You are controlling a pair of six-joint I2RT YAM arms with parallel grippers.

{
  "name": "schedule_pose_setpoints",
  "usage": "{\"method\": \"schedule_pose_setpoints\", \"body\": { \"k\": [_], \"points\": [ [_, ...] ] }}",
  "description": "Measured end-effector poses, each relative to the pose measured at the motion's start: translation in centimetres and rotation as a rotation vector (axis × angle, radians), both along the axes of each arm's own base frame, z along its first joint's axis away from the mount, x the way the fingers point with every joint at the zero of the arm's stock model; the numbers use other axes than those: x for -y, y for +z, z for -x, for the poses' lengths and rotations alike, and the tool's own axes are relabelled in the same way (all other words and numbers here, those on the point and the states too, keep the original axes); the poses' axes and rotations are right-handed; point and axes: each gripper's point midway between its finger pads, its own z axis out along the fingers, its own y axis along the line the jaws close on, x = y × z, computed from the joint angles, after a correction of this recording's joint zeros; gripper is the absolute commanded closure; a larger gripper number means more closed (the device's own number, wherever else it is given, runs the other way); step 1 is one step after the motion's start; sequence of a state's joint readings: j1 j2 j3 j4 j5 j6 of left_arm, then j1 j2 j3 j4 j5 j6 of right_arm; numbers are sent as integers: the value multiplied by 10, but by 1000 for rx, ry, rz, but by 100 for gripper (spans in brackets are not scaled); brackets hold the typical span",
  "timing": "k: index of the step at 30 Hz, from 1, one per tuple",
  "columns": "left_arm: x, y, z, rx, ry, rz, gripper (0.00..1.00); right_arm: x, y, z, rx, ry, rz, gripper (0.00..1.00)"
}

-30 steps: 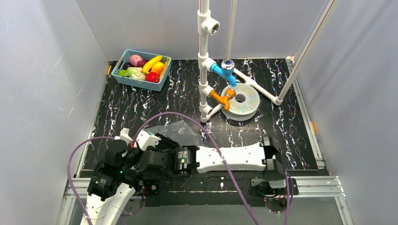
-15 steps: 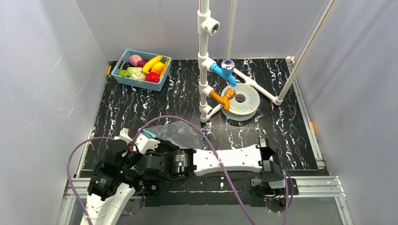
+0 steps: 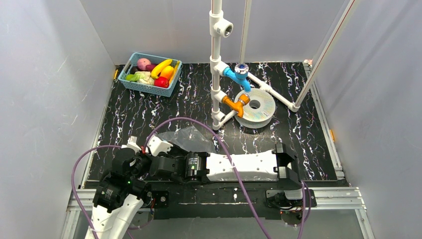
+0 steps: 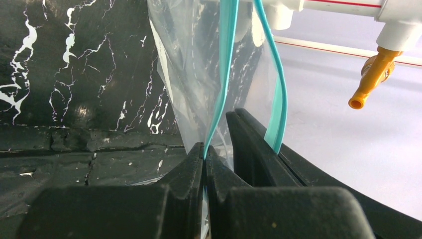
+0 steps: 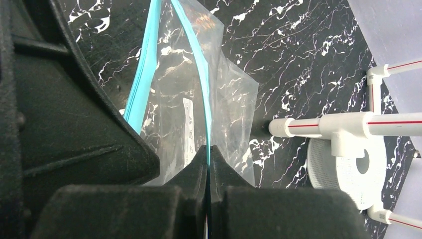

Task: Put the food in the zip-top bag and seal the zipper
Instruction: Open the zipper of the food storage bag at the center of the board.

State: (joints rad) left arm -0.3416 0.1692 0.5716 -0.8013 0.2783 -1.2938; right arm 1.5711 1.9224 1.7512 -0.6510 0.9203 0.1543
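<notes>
The left hand [image 4: 205,152] and right hand [image 5: 209,157] each pinch one side of the zipper [image 4: 227,59], so a hard tug could slip the thin zip-top bag [image 5: 229,94] free.

I saw the crinkled clear zip-top bag [image 3: 191,138] raised at its mouth, teal zipper [image 4: 225,74] strips parted, unsealed; the food [image 3: 152,72] seemingly sat well apart, outside it.
</notes>
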Motion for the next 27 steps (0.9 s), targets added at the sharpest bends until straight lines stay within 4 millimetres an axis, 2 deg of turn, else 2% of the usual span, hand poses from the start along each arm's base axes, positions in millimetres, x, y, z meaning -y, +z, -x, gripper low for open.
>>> {"method": "schedule_pose_setpoints", "body": {
  "k": [3,6,9,13,17,21,23,25,27],
  "points": [
    [0,-1,1,-5,0,-3,100,1,-1,1,-13,-5,-23,99],
    [-1,-3,2,-12,-1,-6,100,13,-1,2,-33,-36,-68,99],
    [-1,-2,2,-7,-5,-12,100,29,13,-1,-39,-90,-142,99],
    [1,12,-1,21,-25,-22,100,48,41,-10,-28,-172,-240,99],
    [17,20,-14,16,-92,-3,100,77,53,-17,-22,-253,-266,99],
    [36,20,-31,-16,-176,26,99,122,39,-15,-66,-273,-289,99],
    [44,18,-36,-29,-217,36,82,142,33,-16,-96,-288,-308,99],
    [50,16,-37,-30,-256,42,56,155,31,-19,-128,-314,-342,99],
    [54,16,-37,-20,-297,40,44,161,33,-24,-146,-346,-374,99]
  ]
}}
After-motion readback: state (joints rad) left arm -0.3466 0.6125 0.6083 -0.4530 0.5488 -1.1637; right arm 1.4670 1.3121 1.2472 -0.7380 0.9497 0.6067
